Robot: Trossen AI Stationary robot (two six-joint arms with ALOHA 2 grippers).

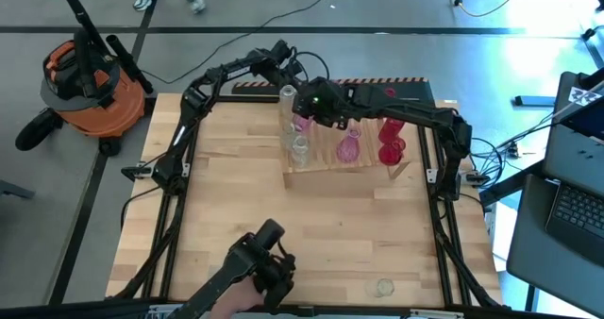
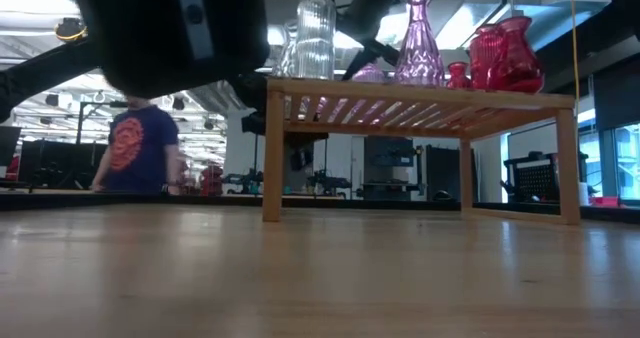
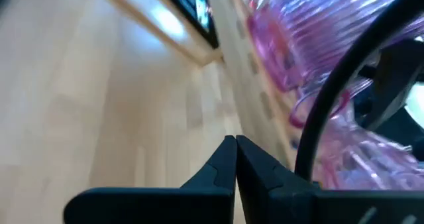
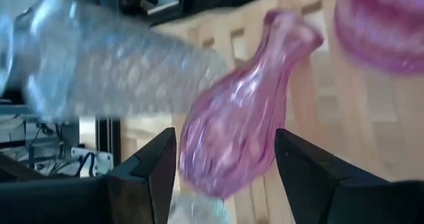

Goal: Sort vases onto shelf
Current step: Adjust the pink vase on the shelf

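The slatted wooden shelf [image 1: 354, 168] stands at the table's far middle. On it are clear vases [image 1: 288, 97] [image 1: 300, 149], pink vases [image 1: 302, 123] [image 1: 349, 147] and red vases [image 1: 392, 140]. My right gripper [image 1: 318, 102] hovers over the shelf's left part, open. In its wrist view a pink vase [image 4: 232, 141] shows between the fingers of my right gripper [image 4: 225, 164], beside a clear vase [image 4: 99, 71]. My left gripper [image 1: 288, 64] is at the shelf's far left corner. In the left wrist view my left gripper [image 3: 235, 144] is shut and empty, with pink vases [image 3: 311, 45] close by. My right gripper is open with one finger [image 4: 156, 164] on each side of the pink vase's body [image 4: 225, 144], coming from above. The picture is smeared, so I cannot tell whether either finger touches the glass. The vase stands on the shelf's slats.
One clear vase [image 1: 382, 286] lies alone near the table's near edge. A dark jointed device [image 1: 260, 262] reaches in over the near edge. Bare planks [image 1: 311, 225] lie between it and the shelf. Beyond the table a person [image 2: 135, 148] stands; an orange vacuum [image 1: 90, 83] sits on the floor.
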